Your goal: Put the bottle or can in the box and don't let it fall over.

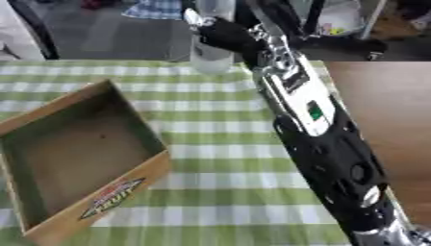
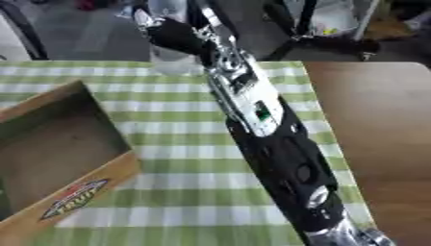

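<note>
A clear plastic bottle [image 1: 210, 48] is held upright in the air above the table. My right hand [image 1: 221, 32] reaches across the table from the lower right and its fingers curl round the bottle's side. The open wooden box [image 1: 80, 144] lies at the near left with nothing in it, a red and yellow label on its front wall. The bottle is held in the air beyond the box, to its right. My left hand shows in neither view.
Bare brown tabletop [image 1: 387, 110] runs along the right, past the cloth's edge. Beyond the far table edge are chair legs and a dark stand [image 2: 295, 29] on a grey floor.
</note>
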